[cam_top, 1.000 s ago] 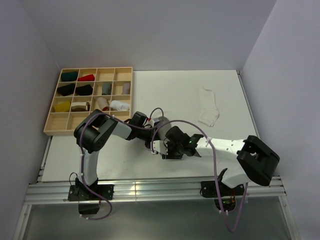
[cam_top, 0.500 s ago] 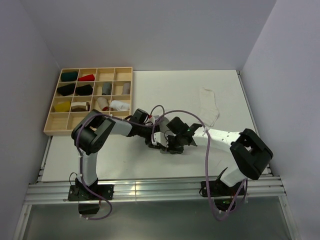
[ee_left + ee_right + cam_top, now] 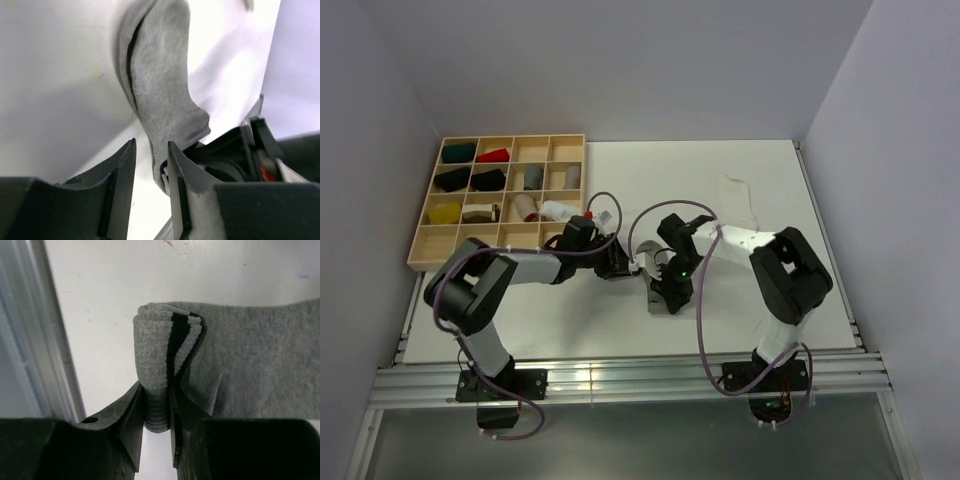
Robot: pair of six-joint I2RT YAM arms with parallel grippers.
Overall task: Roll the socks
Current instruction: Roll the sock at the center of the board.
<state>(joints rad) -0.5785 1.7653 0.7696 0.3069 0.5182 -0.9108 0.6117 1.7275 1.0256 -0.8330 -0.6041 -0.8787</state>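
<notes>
Right gripper (image 3: 156,397) clamped on rolled cuff of grey striped sock (image 3: 250,355), left gripper (image 3: 150,160) narrowly parted at other end, seemingly unclamped.

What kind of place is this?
Likely a robotics test booth: plain walls box in a white table, two robot arms are bolted to a metal rail, a wooden tray holds sorted cloth bundles.

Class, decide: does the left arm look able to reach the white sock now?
Probably not: the right arm, with the right gripper pinching the grey sock, lies between the left gripper and the white sock.
</notes>
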